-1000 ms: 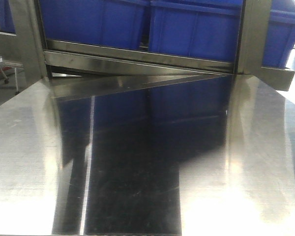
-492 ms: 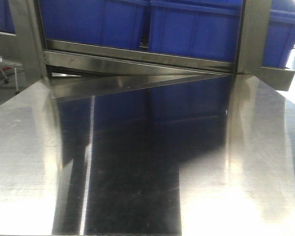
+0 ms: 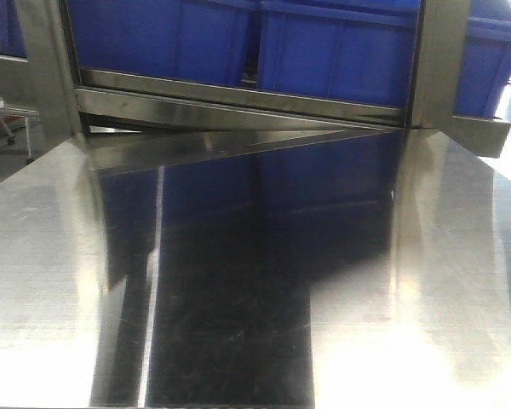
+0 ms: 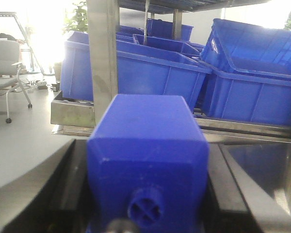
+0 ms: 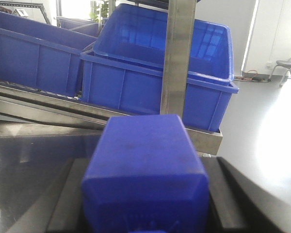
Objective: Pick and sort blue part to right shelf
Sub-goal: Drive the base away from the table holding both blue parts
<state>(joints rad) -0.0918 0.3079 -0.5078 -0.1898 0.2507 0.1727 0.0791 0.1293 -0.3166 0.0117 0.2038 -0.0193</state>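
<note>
The left gripper (image 4: 146, 165) presses dark fingers (image 4: 68, 194) against both sides of a blue plastic block with a small round knob (image 4: 145, 126). The right gripper (image 5: 145, 174) likewise clamps a solid-blue plastic block (image 5: 145, 145) between its fingers (image 5: 70, 199).

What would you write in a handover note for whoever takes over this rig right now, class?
Left gripper: shut on a blue block with a small knob.
Right gripper: shut on a second blue block, knob end hidden.
Both face the blue bins on the shelf.
Done: pickup. Left to do: placement on the right shelf.
</note>
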